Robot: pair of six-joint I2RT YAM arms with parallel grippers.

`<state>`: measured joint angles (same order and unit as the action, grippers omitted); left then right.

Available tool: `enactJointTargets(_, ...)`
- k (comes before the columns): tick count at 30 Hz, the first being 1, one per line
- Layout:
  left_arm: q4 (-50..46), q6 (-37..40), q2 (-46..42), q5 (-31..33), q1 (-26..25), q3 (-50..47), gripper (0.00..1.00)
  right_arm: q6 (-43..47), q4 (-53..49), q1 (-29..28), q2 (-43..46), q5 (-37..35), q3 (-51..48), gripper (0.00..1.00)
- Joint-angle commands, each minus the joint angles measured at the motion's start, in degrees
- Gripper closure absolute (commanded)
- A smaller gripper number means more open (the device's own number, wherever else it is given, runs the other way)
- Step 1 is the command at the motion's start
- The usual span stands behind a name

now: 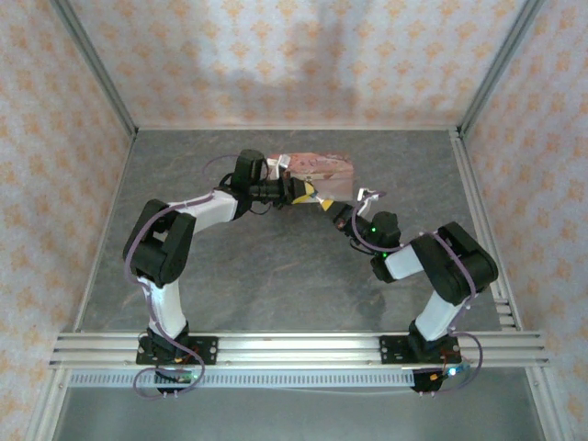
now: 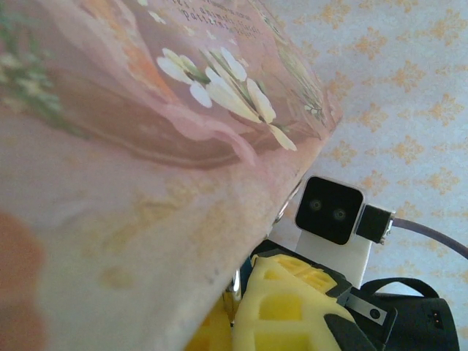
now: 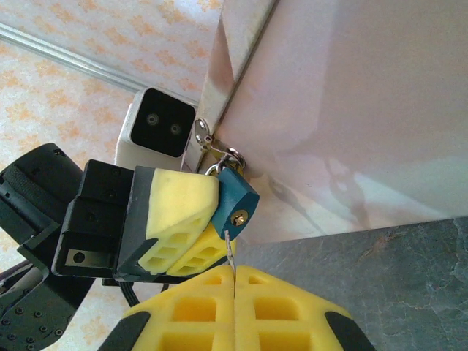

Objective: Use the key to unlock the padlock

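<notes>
The small blue padlock (image 3: 235, 199) hangs by its shackle from the metal hasp (image 3: 219, 151) on the pink tin box (image 3: 351, 102). My left gripper (image 3: 208, 212) is shut on the padlock's body, one yellow finger (image 3: 172, 201) flat against its side. My right gripper (image 3: 234, 281) is shut on the thin key (image 3: 231, 250). The key's blade sticks up from between the pads, its tip just below the brass keyhole (image 3: 238, 217). From above, the left gripper (image 1: 308, 195) and right gripper (image 1: 336, 213) meet at the tin's front edge. In the left wrist view the tin box (image 2: 146, 146) hides the padlock.
The tin box (image 1: 317, 169) stands at the back middle of the grey table (image 1: 276, 276). Patterned walls and metal frame posts enclose the table on three sides. The left wrist's camera block (image 2: 329, 212) sits close behind the left gripper's fingers (image 2: 292, 314).
</notes>
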<state>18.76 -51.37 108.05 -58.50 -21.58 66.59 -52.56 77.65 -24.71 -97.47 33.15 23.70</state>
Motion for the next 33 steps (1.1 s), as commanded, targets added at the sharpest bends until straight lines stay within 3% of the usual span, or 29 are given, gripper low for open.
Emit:
enactJointTargets(1, 4.4, -1.2, -0.2, -3.0, 0.5, -0.2, 1.0, -0.3, 2.9, 0.3, -1.1, -0.2, 1.5, 1.0)
enactJointTargets(33, 11.5, -5.7, -0.2, -3.6, 0.5, -2.6, 1.0, -0.8, 2.9, 0.0, -2.0, 1.0, 5.9, 1.0)
